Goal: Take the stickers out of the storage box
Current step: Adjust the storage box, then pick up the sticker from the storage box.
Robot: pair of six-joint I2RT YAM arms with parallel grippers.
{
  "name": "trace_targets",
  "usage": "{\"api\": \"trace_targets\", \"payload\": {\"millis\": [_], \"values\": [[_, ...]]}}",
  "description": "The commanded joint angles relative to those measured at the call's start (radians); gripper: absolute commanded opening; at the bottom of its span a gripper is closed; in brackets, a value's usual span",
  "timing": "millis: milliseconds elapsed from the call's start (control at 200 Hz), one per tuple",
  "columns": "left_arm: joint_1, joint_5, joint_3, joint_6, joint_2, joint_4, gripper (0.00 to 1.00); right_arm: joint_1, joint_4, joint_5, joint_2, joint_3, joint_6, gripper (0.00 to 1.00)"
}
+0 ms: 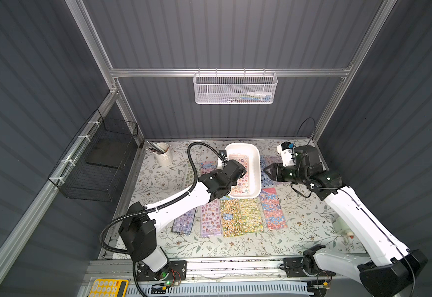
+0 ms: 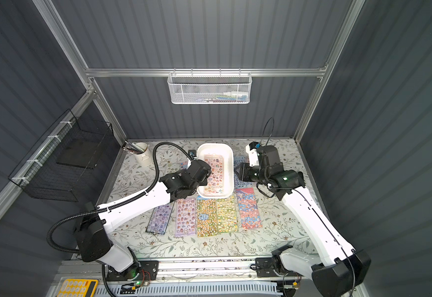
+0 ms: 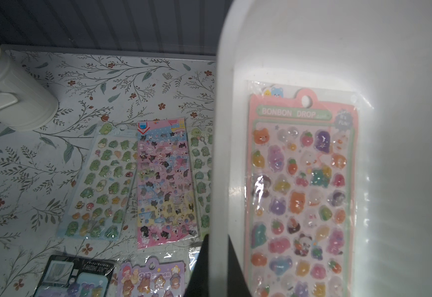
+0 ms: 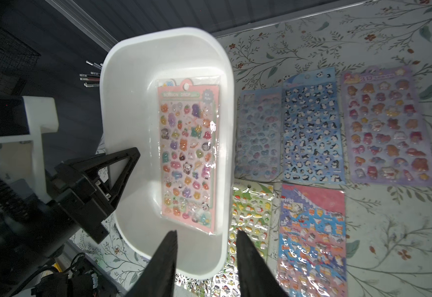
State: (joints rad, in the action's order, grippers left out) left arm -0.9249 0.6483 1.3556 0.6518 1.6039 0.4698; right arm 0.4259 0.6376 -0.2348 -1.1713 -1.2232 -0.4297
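My left gripper (image 3: 217, 246) is clenched on the long wall of the white box (image 3: 402, 128), one finger inside and one outside. My right gripper (image 4: 206, 246) hangs just beside the middle of the box's right long wall with its jaws apart, holding nothing. The box is held up above the table (image 1: 300, 231). One pink sheet (image 4: 188, 154) of stickers lies flat on its floor, and the other sheets (image 1: 231, 217) are spread on the table below it.

What worries me is that the pink sheet is in a glossy sleeve on a smooth floor. My right fingers may skate over it, or only crumple the wrapper, instead of getting under an edge. The box is about twice as wide as the sheet, but a finger coming down could still strike the rim. If my left pinch slips then, the box could fall or tip onto the sheets below it and scatter them.

In both top views my left wrist covers the pinch and that side of the box. I cannot tell whether a second sheet lies under the pink one, nor how high my right fingertips stand above the rim. In the left wrist view the box wall cuts off a green sheet (image 3: 203, 180).
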Motion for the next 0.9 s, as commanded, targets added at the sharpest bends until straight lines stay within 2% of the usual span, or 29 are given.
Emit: {"api": "trace_targets", "payload": {"millis": [0, 115, 265, 490, 785, 890], "values": [[-0.001, 0.037, 0.014, 0.026, 0.01, -0.029, 0.0, 0.059, 0.007, 0.056, -0.033, -0.013, -0.025, 0.3], [-0.001, 0.04, 0.013, 0.023, 0.007, -0.032, 0.0, 0.11, -0.013, 0.078, -0.092, -0.039, -0.037, 0.24], [0.0, 0.046, -0.022, 0.023, -0.016, -0.051, 0.0, 0.164, -0.02, 0.109, -0.206, -0.107, -0.032, 0.22], [-0.001, 0.048, -0.039, 0.028, -0.045, -0.055, 0.0, 0.183, -0.015, 0.196, -0.361, -0.228, -0.014, 0.16], [0.0, 0.045, -0.049, 0.028, -0.072, -0.062, 0.0, 0.194, -0.009, 0.297, -0.494, -0.312, 0.002, 0.14], [-0.001, 0.041, -0.051, 0.021, -0.079, -0.069, 0.0, 0.195, -0.015, 0.313, -0.522, -0.318, 0.002, 0.18]]}}
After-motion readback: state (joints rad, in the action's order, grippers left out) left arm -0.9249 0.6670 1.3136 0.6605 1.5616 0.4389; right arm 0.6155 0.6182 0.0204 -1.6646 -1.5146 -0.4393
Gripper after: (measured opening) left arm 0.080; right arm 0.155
